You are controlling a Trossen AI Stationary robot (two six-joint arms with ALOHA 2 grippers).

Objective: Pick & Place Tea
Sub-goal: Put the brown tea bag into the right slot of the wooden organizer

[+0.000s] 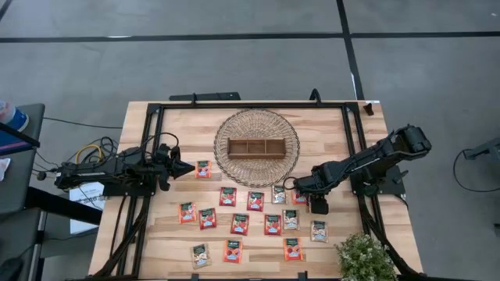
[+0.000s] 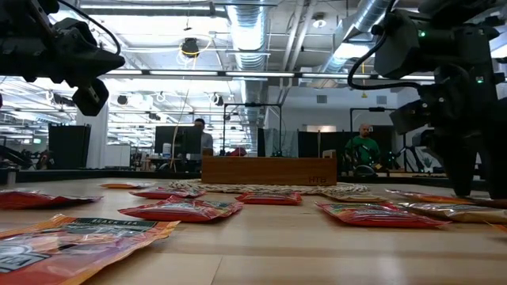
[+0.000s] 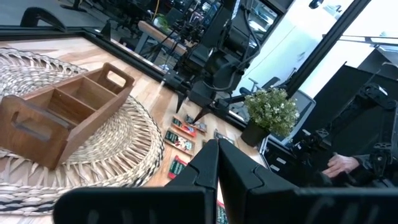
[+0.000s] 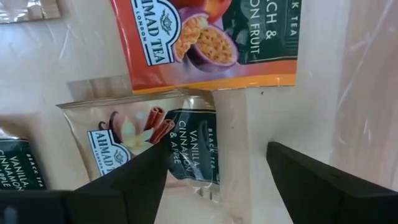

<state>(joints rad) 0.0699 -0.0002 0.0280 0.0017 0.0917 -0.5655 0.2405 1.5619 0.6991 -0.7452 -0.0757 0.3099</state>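
Note:
Several tea sachets (image 1: pixel 240 224) lie flat on the wooden table, mostly red-orange, a few pale beige. My right gripper (image 1: pixel 300 190) points down, open, low over the sachets at the table's right. In the right wrist view a beige vanilla sachet (image 4: pixel 146 140) lies partly under one finger (image 4: pixel 127 183), and an orange peach sachet (image 4: pixel 205 37) lies beyond. Bare wood shows between the fingers of the right gripper (image 4: pixel 214 180). My left gripper (image 1: pixel 190 166) is shut and points level at the table's left, above a sachet (image 1: pixel 203 168).
A brown three-compartment wooden tray (image 1: pixel 256 147) stands on a round woven mat (image 1: pixel 234 125) at the far middle. A small potted plant (image 1: pixel 364 257) stands at the near right corner. A black frame (image 1: pixel 350 125) borders the table. People sit in the room behind.

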